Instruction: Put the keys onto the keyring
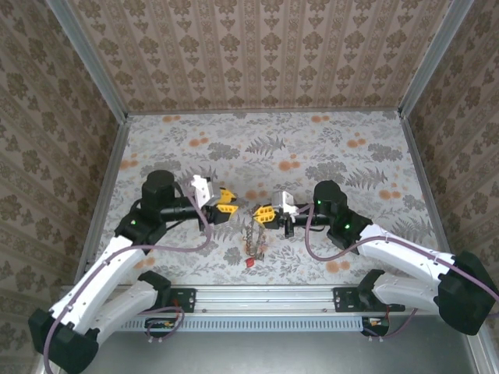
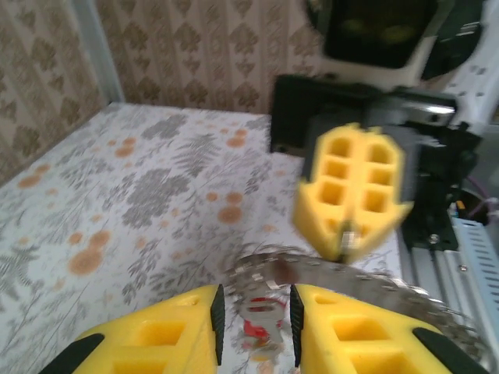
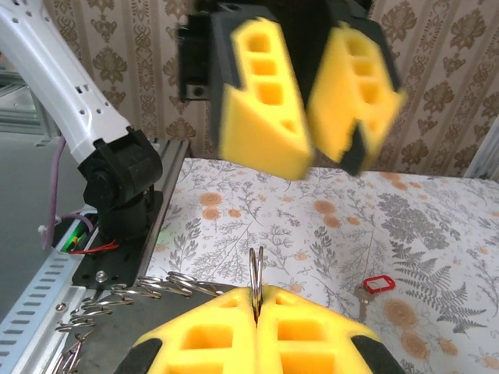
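Both grippers are tipped in yellow plastic moulded with square hollows. They face each other a little toward 6 o'clock of the middle of the table (image 1: pixel 327 148), over a matte cloth (image 1: pixel 195 148) printed with grey ferns and orange blossoms.

The right gripper (image 3: pixel 256 300) has its jaws pressed together on the keyring (image 3: pixel 255 269), a thin, shiny metal hoop seen edge-on and standing upright out of the seam. From the left wrist the ring is a pale, notched-looking arc, blurred.

The left gripper (image 2: pixel 255 312), with black pads, stands a narrow gap apart and holds nothing. It is close at 9 o'clock of the right one.

The keys (image 1: pixel 253 238) form a thin metallic cluster just at 6 o'clock of the grippers, too small to tell apart. One red-headed key (image 3: pixel 380 283) lies flat on the cloth.
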Motion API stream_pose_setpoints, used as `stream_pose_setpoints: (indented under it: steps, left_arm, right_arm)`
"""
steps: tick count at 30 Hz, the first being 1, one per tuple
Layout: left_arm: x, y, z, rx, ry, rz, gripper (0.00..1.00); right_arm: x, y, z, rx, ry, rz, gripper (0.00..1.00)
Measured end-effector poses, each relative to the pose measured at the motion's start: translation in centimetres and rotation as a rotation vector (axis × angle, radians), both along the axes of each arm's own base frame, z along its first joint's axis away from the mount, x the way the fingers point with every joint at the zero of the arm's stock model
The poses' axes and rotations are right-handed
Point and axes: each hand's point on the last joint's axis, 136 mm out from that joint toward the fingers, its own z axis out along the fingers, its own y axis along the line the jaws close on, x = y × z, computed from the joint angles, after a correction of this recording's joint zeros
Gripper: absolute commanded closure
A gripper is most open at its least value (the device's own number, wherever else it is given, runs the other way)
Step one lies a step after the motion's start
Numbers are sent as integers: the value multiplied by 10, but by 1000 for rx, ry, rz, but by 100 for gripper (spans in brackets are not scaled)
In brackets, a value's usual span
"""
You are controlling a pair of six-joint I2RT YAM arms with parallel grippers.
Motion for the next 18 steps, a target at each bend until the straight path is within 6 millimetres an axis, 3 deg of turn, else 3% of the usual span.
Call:
stream_pose_setpoints:
  steps: [12,18]
  left_arm:
    - [-20,-20,-15,14,39,-139,69]
    - [-22,-27,-11,0,9,-161,70]
  right_arm:
    - [2,1,8,27,-12,-8,100]
    - [2,1,6,26,2,-10,100]
